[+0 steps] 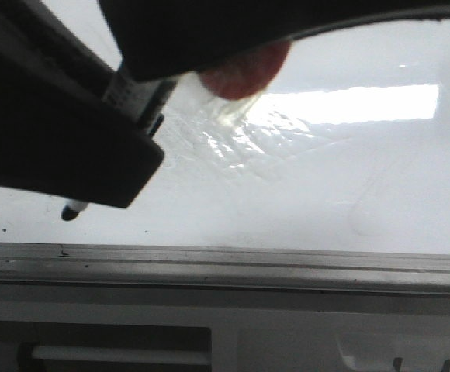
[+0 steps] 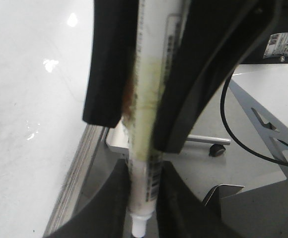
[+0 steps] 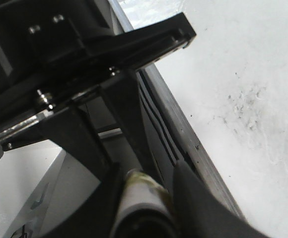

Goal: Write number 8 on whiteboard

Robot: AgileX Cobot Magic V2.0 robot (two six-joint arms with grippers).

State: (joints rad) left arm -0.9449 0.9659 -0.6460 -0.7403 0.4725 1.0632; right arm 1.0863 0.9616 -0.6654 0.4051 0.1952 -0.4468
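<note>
Front view: marker (image 1: 74, 208) tip pokes out near the whiteboard's (image 1: 326, 186) rail; no 8 visible. Left wrist view: left gripper (image 2: 144, 163) clamps the light, stiff, slick marker mid-barrel. Right wrist view: right gripper (image 3: 146, 198) pinches something cylindrical beside the rail.

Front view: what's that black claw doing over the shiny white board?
The robot's left gripper is clamped on a white marker, whose dark tip is down by the whiteboard, near its grey edge rail. It is meant to write an 8, but none shows yet, only smudge specks. The right gripper seems to grip a rounded object I cannot identify.
</note>
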